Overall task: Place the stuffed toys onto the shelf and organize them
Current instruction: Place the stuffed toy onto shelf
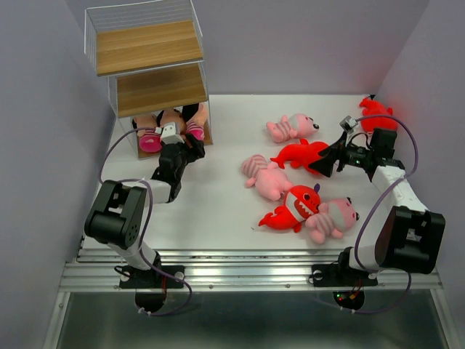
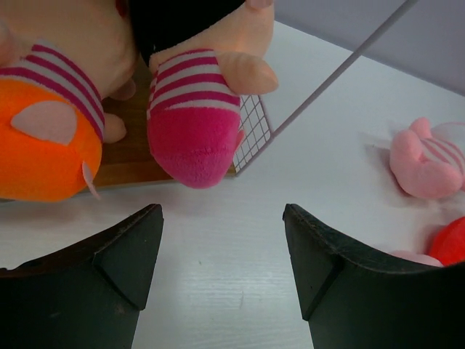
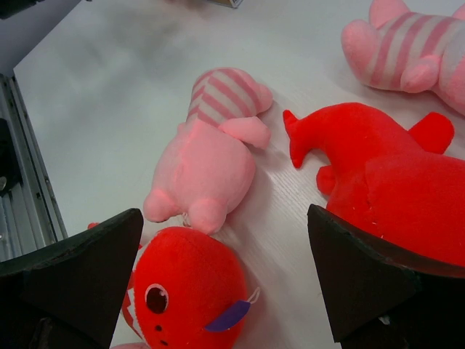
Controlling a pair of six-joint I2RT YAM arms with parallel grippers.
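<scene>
1. The left gripper [image 2: 221,218] hovers low over the white table [image 2: 218,291], at the foot of the shelf [image 1: 149,47]. Its two dark fingers are spread apart with nothing between them.
2. Just ahead of those fingertips, a doll in pink stripes [image 2: 195,123] sits on the shelf's bottom board. Its magenta base pokes past the front edge.
3. A second doll [image 2: 43,145], with an orange base, sits close beside it on the left of the wrist view.
4. The right gripper [image 3: 225,218] is over the right half of the table, fingers spread wide and gripping nothing.
5. A pink striped animal [image 3: 211,156] lies on the table just ahead of and between its fingers.
6. A red shark [image 3: 385,182] lies beside the animal, partly hidden by one finger.
7. Another shark's head [image 3: 189,291] sits between the fingers, touching the animal.
8. Elsewhere on the table lie two more pink animals [image 1: 290,127] [image 1: 330,218]. A third shark [image 1: 374,113] lies near the right wall.
</scene>
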